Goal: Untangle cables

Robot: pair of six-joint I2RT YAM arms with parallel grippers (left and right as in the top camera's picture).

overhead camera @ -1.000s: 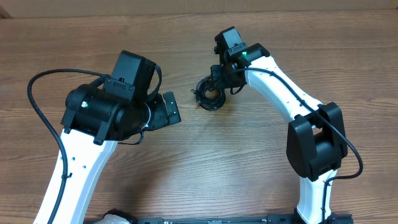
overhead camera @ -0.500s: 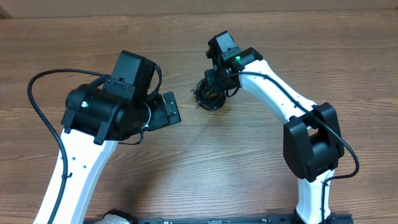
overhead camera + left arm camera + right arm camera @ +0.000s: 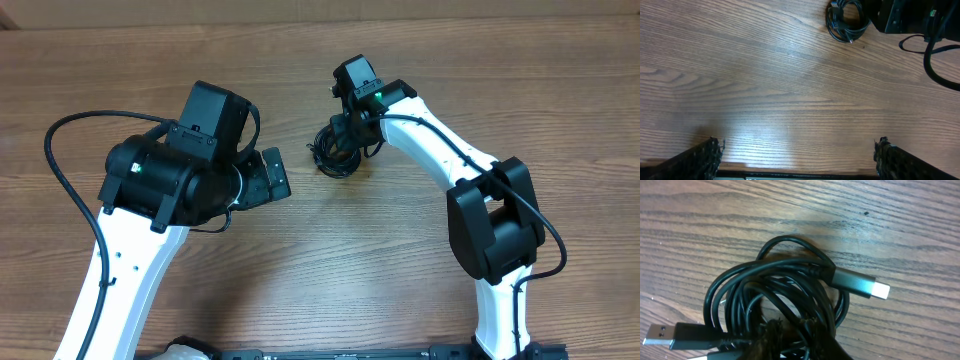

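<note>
Cables: the cables (image 3: 338,156) lie in one tight, tangled coil flat on the table (image 3: 300,280), in its far half near mid-width, with the loops overlapping.
Plug ends: a grey-sleeved plug (image 3: 856,284) with a pale tip sticks out at the coil's right in the right wrist view. A black USB plug (image 3: 662,335) lies at the lower left, pointing away from the loops.
Right gripper: the right gripper (image 3: 346,140) sits directly over the coil. Its dark, blurred fingers (image 3: 777,341) touch the loops, but I cannot tell whether they clamp a strand.
Left gripper: the left gripper (image 3: 797,148) is spread wide with nothing between its jaws, over bare wood left of the coil and apart from it.
Open room: bare wood runs between the two arms on the near side.
Edges: the table's far edge runs along the top of the overhead view, with a band of wood between it and the coil.
</note>
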